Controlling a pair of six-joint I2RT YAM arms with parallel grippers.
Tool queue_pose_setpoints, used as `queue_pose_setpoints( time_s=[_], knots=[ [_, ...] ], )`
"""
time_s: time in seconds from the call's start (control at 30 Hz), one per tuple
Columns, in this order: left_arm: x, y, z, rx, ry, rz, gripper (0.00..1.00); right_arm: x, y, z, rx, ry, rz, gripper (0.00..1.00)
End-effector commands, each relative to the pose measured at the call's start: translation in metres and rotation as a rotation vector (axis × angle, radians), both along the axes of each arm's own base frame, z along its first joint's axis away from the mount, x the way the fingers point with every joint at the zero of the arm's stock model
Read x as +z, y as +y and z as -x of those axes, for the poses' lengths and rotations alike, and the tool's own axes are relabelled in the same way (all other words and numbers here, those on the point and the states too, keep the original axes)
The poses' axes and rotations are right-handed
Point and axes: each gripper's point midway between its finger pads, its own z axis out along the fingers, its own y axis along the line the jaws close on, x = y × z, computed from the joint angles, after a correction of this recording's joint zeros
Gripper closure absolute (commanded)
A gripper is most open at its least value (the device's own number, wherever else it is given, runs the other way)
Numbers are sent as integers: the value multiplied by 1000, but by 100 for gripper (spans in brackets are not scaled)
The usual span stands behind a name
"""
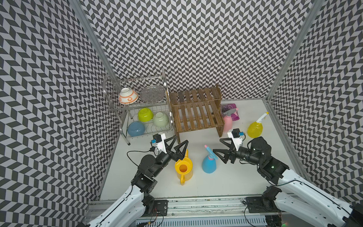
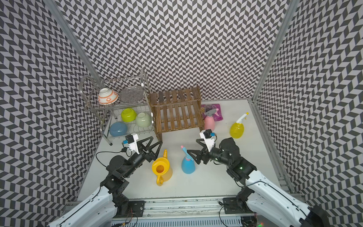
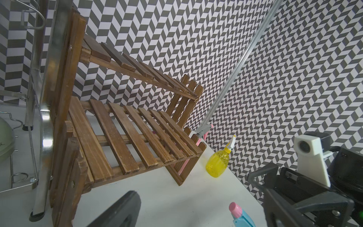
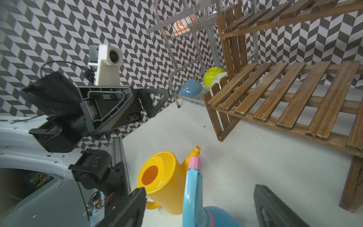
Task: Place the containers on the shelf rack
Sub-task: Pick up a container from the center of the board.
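Beyond both pairs of jaws stands the slatted brown wooden shelf rack [image 1: 195, 111], two stiff stepped tiers, bare. Just beside the left jaws, spread wide and holding nothing, sits the opaque yellow watering can [image 1: 183, 169] on the tabletop [image 1: 230, 178]: hard smooth plastic, likely light. Just ahead of the right jaws, open and untouching, rises the blue spray bottle [image 1: 209, 164]; its rounded body looks slippery, so the slim neck seems the surest hold. Apart from the right jaws stand the translucent yellow spray bottle [image 1: 255, 129] and pink spray bottle [image 1: 227, 122].

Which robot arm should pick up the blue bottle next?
Right. The right jaws stand open just short of the blue bottle. The left jaws hang open by the yellow watering can instead.
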Motion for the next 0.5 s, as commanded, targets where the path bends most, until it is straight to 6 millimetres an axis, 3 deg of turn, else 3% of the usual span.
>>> queue_pose_setpoints(
  time_s=[0.0, 0.17, 0.47],
  knots=[
    [13, 0, 4, -11, -53, 29, 0, 0, 13, -7, -16, -34, 41, 14],
    [12, -3, 8, -37, -68, 29, 0, -19, 25, -15, -12, 3, 100, 26],
    [13, -8, 12, -72, -85, 29, 0, -17, 29, -9, 26, -7, 90, 49]
  ],
)
